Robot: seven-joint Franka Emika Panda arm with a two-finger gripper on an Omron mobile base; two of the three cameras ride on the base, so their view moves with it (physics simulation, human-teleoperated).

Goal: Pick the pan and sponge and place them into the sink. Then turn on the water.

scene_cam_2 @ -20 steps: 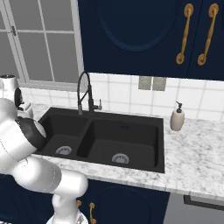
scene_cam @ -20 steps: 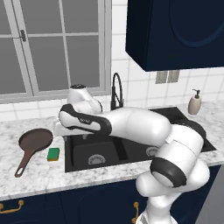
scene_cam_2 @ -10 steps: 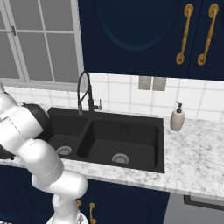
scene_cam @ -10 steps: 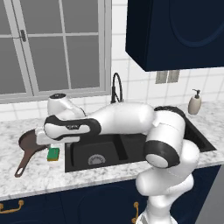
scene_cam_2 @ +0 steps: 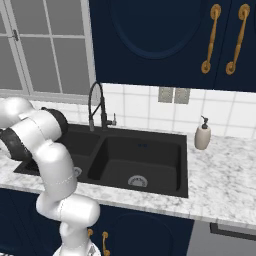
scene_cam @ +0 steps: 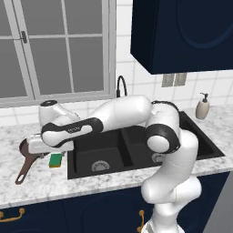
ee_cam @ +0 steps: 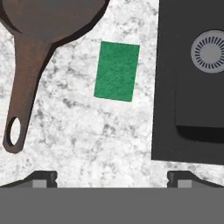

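Observation:
The dark brown pan (ee_cam: 48,15) lies on the marble counter, its long handle (ee_cam: 26,83) running down the left of the hand view. Right of the handle lies the green sponge (ee_cam: 117,71), between the pan and the black sink (ee_cam: 173,131), whose silver drain (ee_cam: 210,51) shows. My gripper (ee_cam: 112,179) hangs open above the counter, short of the sponge and touching nothing. In the left base view the hand (scene_cam: 43,146) hovers over the pan (scene_cam: 23,150), with the sponge (scene_cam: 56,160) just right of it and the sink (scene_cam: 86,152) beyond.
The black arched faucet (scene_cam_2: 95,105) stands behind the sink (scene_cam_2: 150,150). A soap dispenser (scene_cam_2: 202,136) sits on the counter at the sink's right. Dark upper cabinets (scene_cam: 182,32) hang above. A window (scene_cam: 54,50) backs the counter on the left.
The arm has swung left and come down from near the faucet to over the pan and sponge. The jaws have stayed open. Pan and sponge have not moved.

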